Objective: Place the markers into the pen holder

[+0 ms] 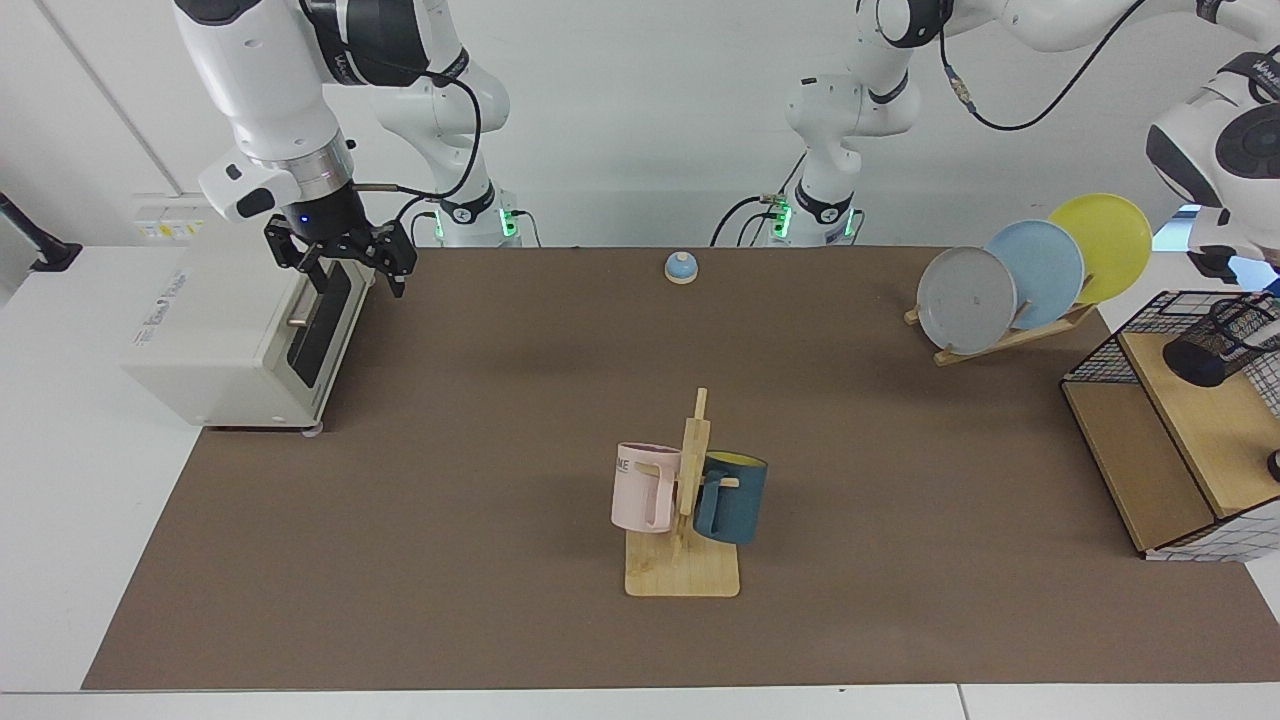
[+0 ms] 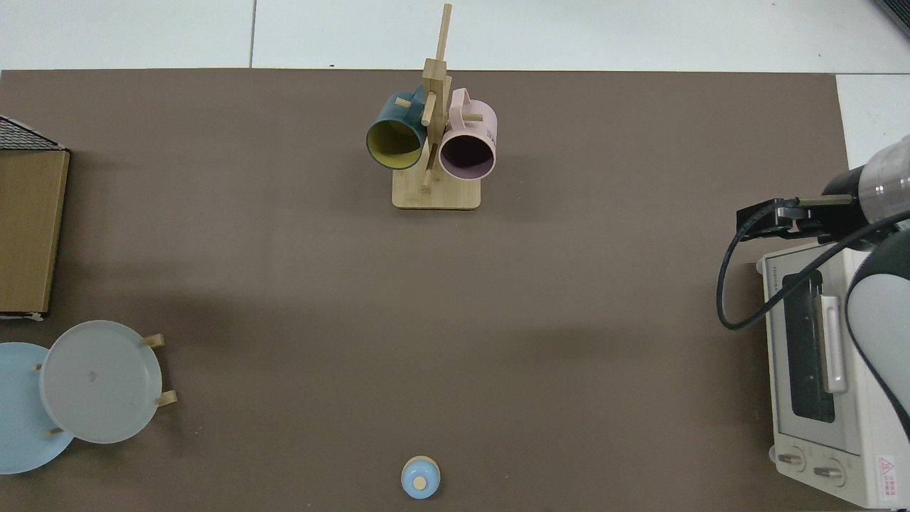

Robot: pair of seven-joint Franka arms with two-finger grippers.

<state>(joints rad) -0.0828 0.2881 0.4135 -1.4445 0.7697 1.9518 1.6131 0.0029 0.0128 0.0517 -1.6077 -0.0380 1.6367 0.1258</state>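
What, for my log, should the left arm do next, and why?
Probably stand the pen holder upright on the rack: it leans beside the left hand at the frame edge, no marker visible. The right hand waits by the oven.

Left hand offscreen; pen holder (image 1: 1222, 341) edge-cropped.

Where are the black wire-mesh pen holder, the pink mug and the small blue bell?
Black wire-mesh pen holder (image 1: 1222, 340), facing view, mesh side wall.
Pink mug (image 1: 640, 488), facing view, outer wall.
Small blue bell (image 2: 420, 477), top view, dome.

A brown mat (image 1: 480, 420) carries mug stand (image 1: 682, 572), toaster oven (image 1: 235, 335), plate rack (image 1: 1010, 338), bell (image 1: 681, 267).
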